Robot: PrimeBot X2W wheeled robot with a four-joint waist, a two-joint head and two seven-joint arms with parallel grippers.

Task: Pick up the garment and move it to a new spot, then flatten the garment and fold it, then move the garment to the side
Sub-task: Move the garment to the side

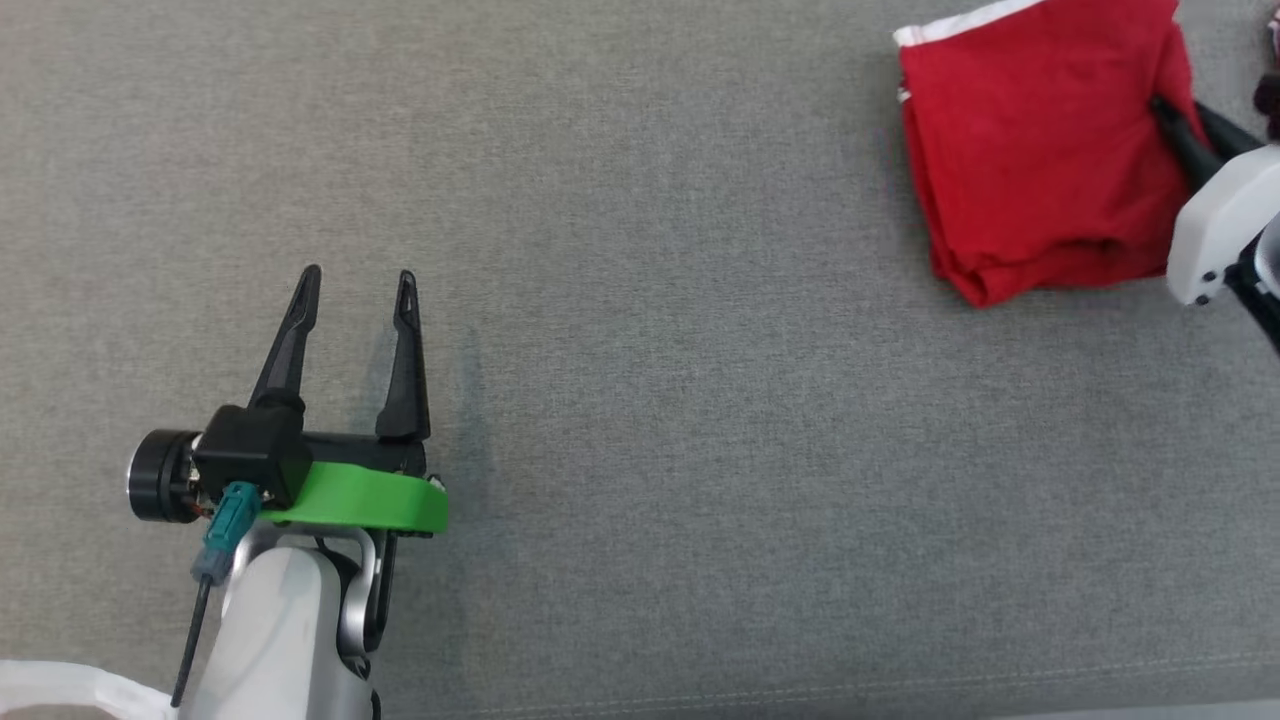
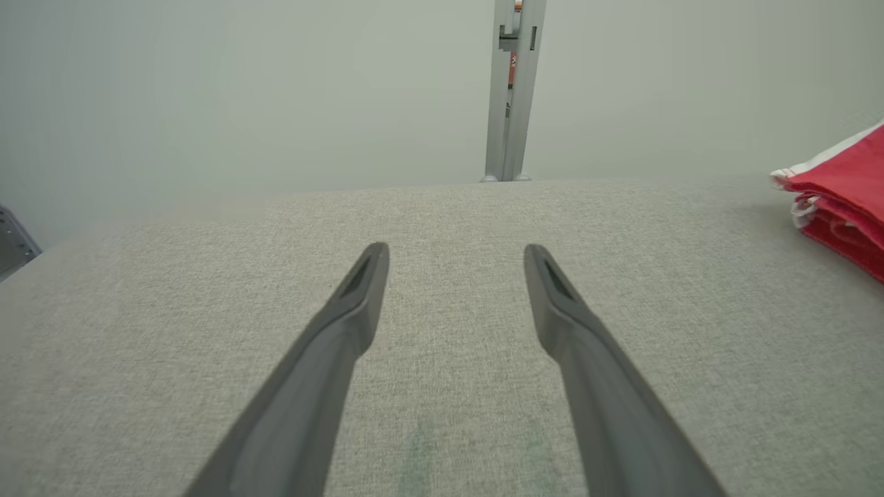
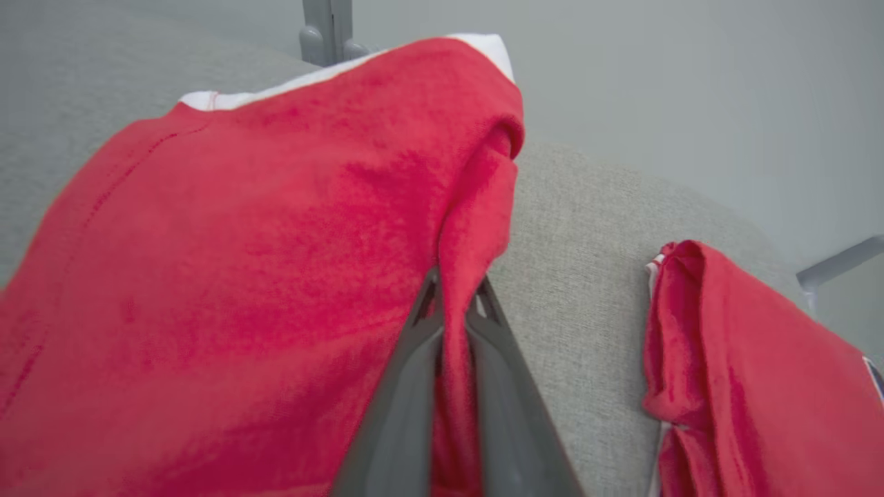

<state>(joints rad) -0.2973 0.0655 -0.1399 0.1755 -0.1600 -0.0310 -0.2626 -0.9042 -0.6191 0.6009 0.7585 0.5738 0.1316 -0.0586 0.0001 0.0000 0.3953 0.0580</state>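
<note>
Closest to the lens, a ridge of red cloth is pinched tight between the two fingers of the right gripper (image 3: 456,279), which is clamped on the right-hand edge of the garment (image 1: 1030,150). The garment lies as a folded, roughly square stack at the far right of the grey surface (image 1: 650,400), with its white trim (image 1: 960,22) along the far edge.

It looks folded already, so the step in hand is probably moving it aside. The grip seems to hold only an upper fold. A low slide across the surface would suit better than a high lift, which could let the layers fall open. Another red cloth (image 3: 725,386) lies just beyond, apart from the garment, and is best avoided. The left gripper (image 1: 358,275) hovers well away, fingers spread and empty.
</note>
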